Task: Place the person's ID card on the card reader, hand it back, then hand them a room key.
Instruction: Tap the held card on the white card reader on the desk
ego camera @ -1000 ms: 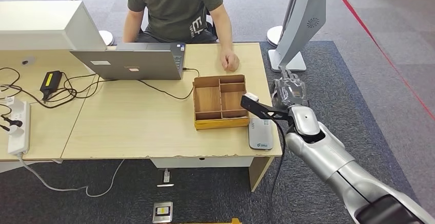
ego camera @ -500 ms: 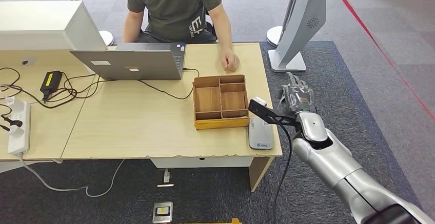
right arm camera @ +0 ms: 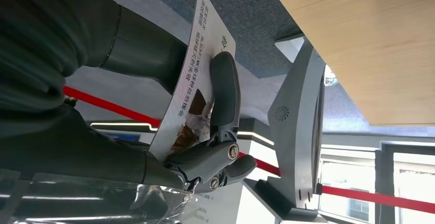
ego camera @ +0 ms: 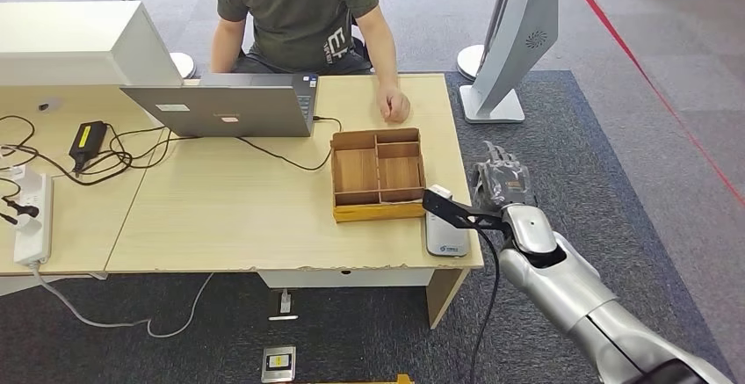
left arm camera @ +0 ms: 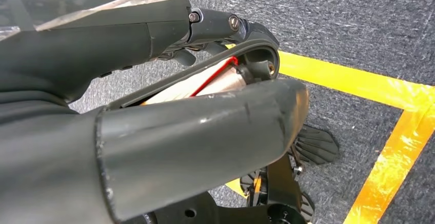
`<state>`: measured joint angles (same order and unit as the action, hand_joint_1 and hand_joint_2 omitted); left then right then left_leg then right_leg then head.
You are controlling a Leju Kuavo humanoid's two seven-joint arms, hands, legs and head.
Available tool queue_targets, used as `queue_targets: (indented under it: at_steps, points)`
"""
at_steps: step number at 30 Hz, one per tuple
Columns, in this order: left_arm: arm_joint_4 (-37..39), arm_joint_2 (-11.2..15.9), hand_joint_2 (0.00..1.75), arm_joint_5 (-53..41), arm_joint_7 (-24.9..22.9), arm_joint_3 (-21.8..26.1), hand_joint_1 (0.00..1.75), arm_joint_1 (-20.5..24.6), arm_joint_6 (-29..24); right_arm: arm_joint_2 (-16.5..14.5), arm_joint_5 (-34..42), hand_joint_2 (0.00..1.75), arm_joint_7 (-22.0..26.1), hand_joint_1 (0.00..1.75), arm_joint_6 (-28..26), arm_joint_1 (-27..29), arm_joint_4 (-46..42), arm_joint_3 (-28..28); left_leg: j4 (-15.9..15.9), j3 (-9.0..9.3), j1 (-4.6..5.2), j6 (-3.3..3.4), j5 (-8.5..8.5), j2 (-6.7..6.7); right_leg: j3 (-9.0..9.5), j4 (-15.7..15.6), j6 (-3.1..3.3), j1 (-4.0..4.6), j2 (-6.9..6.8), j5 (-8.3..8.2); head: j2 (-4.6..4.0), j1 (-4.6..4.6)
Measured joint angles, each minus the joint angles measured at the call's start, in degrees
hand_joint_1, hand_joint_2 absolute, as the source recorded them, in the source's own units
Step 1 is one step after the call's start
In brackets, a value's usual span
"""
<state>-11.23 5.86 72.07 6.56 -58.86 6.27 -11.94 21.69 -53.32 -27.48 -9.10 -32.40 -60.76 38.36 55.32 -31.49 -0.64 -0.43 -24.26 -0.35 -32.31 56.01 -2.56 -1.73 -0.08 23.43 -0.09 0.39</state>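
Note:
My right hand hangs just past the table's right edge, beside the grey card reader that lies flat at the front right corner. In the right wrist view this hand pinches a white ID card with printed text and a small picture, a dark finger lying across its face. The person sits at the far side with a hand resting on the table. My left hand hangs over the carpet with nothing in it.
A wooden divided box stands left of the reader. A laptop, cables, a black adapter and a power strip lie further left. A grey kiosk stand rises right of the table.
My right hand has drawn back toward me and lower along the table's right edge, still holding the card. The person has stayed still.

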Motion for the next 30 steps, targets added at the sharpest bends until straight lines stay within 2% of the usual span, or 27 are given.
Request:
queue_targets:
  at_steps: [30]
  points:
    - [0.0,0.0,0.00,0.3,-0.4,0.0,0.00,0.0,0.1,-3.6,0.9,1.75,1.0,1.75,0.7,0.6,3.8,2.4,0.0,0.00,0.00,0.00,0.00,0.00,0.00,0.0,0.00,0.00,0.00,0.00,0.01,0.00]
